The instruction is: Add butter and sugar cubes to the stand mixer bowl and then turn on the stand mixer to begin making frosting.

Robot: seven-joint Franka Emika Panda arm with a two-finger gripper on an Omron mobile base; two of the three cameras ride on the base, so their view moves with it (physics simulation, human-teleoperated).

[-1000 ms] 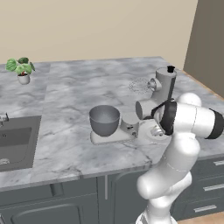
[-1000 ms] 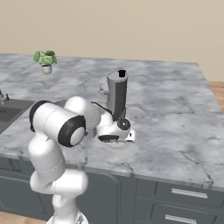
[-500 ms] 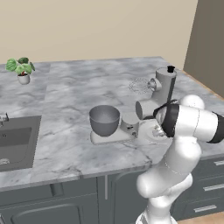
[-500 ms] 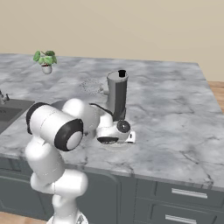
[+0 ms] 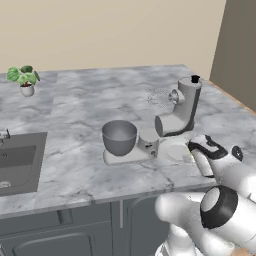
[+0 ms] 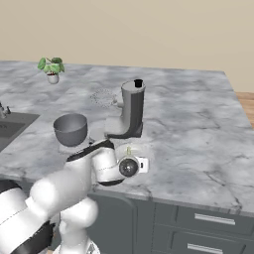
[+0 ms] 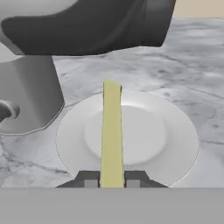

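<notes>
In the hand view my gripper (image 7: 111,179) is shut on the near end of the butter (image 7: 111,127), a pale yellow stick lying across a round white plate (image 7: 175,140). The plate (image 5: 176,151) sits in front of the stand mixer (image 5: 182,110), with my hand low over its right edge. From the right base view the butter (image 6: 128,148) shows just beyond my hand. The stand mixer bowl (image 5: 119,137) stands empty on the mixer's base, left of the plate. The mixer's head (image 6: 130,111) is tilted up, whisk (image 6: 103,96) pointing left. The sugar cubes are hidden.
A sink (image 5: 15,160) is sunk into the marble counter at the far left. A small potted plant (image 5: 24,80) stands at the back left. The counter's front edge (image 5: 100,197) runs just below the mixer base, with drawers (image 6: 213,218) beneath on the right.
My jaws have gone from wide open to shut on the butter stick. The arm's elbow has dropped lower in both base views. Mixer, bowl and plate have stayed put.
</notes>
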